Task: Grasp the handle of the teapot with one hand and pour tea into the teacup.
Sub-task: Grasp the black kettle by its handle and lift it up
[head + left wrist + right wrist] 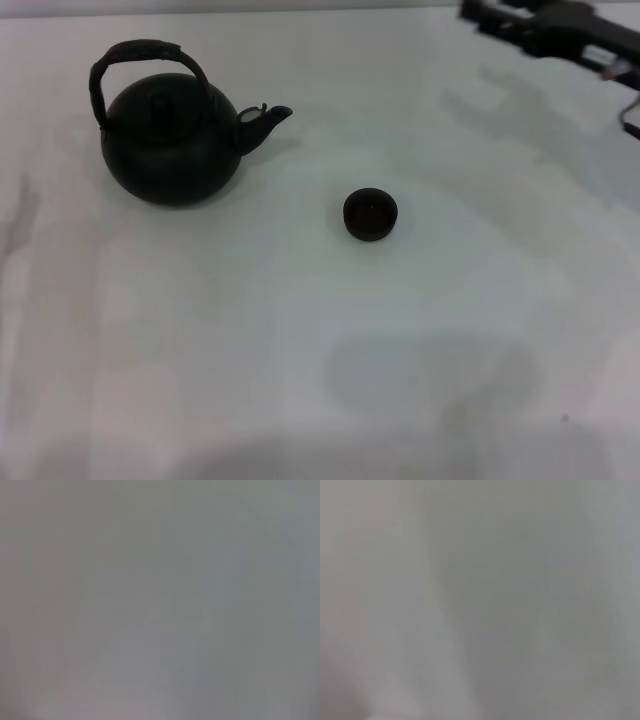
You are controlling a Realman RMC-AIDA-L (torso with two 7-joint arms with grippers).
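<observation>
The black round-bellied teapot stands upright on the white table at the far left in the head view, its spout pointing right toward the teacup. Its arched, wrapped handle stands over the lid. The tiny black teacup sits upright near the table's middle, apart from the teapot. My right gripper hangs above the table's far right corner, far from both. My left gripper is out of view. Both wrist views show only plain grey surface.
The white table spreads wide in front of the teapot and teacup. Soft shadows lie on it at the front middle and under the right arm.
</observation>
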